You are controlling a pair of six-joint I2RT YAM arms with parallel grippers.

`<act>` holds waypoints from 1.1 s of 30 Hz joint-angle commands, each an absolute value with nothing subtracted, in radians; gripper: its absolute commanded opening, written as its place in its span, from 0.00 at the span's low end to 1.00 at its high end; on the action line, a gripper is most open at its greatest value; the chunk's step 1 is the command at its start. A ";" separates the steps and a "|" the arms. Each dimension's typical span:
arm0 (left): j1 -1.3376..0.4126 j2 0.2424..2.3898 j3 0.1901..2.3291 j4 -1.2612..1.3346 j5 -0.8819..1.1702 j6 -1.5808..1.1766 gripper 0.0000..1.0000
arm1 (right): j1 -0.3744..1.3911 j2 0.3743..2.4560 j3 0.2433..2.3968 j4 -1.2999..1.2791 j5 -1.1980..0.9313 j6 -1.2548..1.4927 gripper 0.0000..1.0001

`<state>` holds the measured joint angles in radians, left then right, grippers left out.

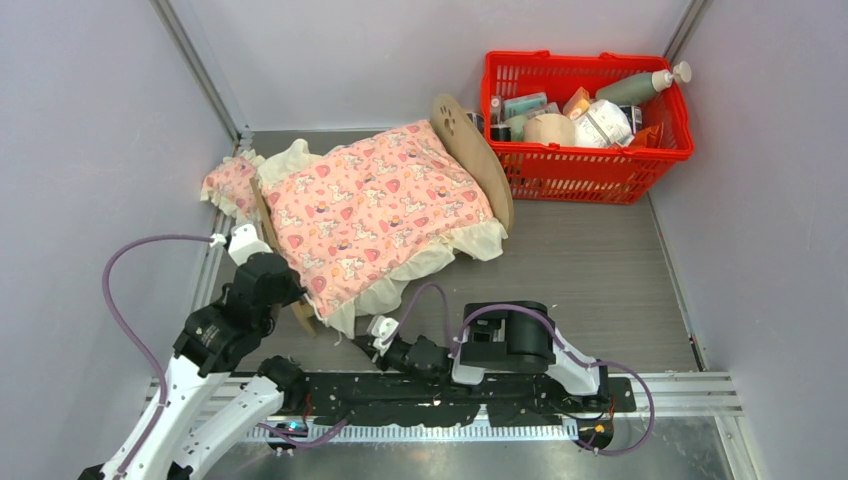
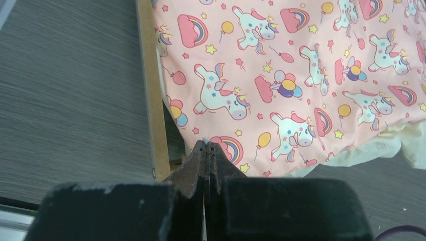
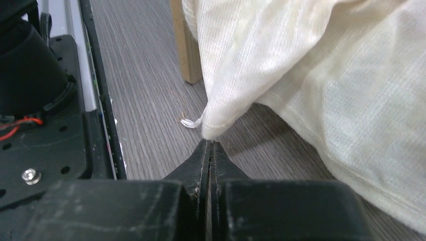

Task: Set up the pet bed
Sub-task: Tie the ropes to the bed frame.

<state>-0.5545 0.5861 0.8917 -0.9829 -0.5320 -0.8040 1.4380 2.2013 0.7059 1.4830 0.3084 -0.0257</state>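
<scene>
pale lilac-grey walls (image 1: 90,120) close the space on three sides, joined at the far corners by slim metal posts (image 1: 205,75). the tabletop (image 1: 600,280) is grey wood-grain laminate, with a ribbed aluminium rail (image 1: 690,395) along its near edge. the light is even and the shadows soft.

1. Two black two-finger claws: one left claw (image 2: 206,145) and one right claw (image 3: 210,143).
2. One small light plywood pet bed (image 1: 472,150) with an arched paw-print headboard, just ahead of both claws.
3. One pink unicorn-print blanket (image 1: 375,205) with a cream frill, its edge at both claws' tips.
4. One small pink frilled pillow (image 1: 230,185), beyond the left claw.
5. One red plastic basket (image 1: 585,165), well beyond the right claw.
6. In that basket, one grey pump bottle (image 1: 640,86) and one beige tape roll (image 1: 548,128); the remaining packets are too crowded to count.
</scene>
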 commanded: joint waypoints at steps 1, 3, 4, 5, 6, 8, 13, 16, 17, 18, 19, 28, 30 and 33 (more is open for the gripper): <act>-0.557 0.590 0.920 -0.984 -0.637 -0.796 0.00 | 1.445 2.176 0.771 1.527 0.282 0.023 0.05; -0.558 0.571 0.907 -1.006 -0.679 -0.795 0.00 | 1.446 2.167 0.822 1.472 0.268 0.033 0.05; -0.558 0.560 0.902 -1.015 -0.699 -0.796 0.00 | 1.446 2.161 0.837 1.430 0.254 0.045 0.05; -0.558 0.549 0.899 -1.023 -0.720 -0.796 0.00 | 1.447 2.160 0.869 1.410 0.246 0.050 0.05; -0.557 0.540 0.896 -1.030 -0.741 -0.799 0.00 | 1.447 2.162 0.886 1.371 0.243 0.062 0.05; -0.557 0.525 0.891 -1.044 -0.783 -0.809 0.00 | 1.447 2.173 0.933 1.327 0.242 0.074 0.05; -0.556 0.496 0.922 -1.051 -0.918 -0.782 0.00 | 1.447 2.193 0.938 1.327 0.256 0.137 0.05; -0.557 0.487 0.955 -1.009 -0.977 -0.735 0.00 | 1.449 2.199 0.907 1.318 0.272 0.195 0.05; -0.556 0.486 0.958 -0.995 -0.990 -0.720 0.00 | 1.449 2.200 0.893 1.316 0.273 0.206 0.05; -0.558 0.486 0.962 -0.985 -1.015 -0.716 0.00 | 1.451 2.202 0.887 1.311 0.271 0.229 0.05; -0.557 0.486 0.963 -0.974 -1.030 -0.714 0.00 | 1.456 2.202 0.875 1.303 0.272 0.251 0.05; -0.557 0.502 0.956 -0.873 -1.058 -0.629 0.00 | 1.478 2.181 0.797 1.212 0.304 0.364 0.05; -0.557 0.512 0.945 -0.863 -1.088 -0.613 0.00 | 1.487 2.173 0.791 1.198 0.295 0.364 0.05; -0.555 0.523 0.929 -0.832 -1.178 -0.571 0.00 | 1.502 2.172 0.797 1.183 0.299 0.339 0.05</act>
<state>-0.5564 0.5056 0.9306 -0.9482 -1.0012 -0.6373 1.4677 2.2009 0.8124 1.2545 0.3019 0.3252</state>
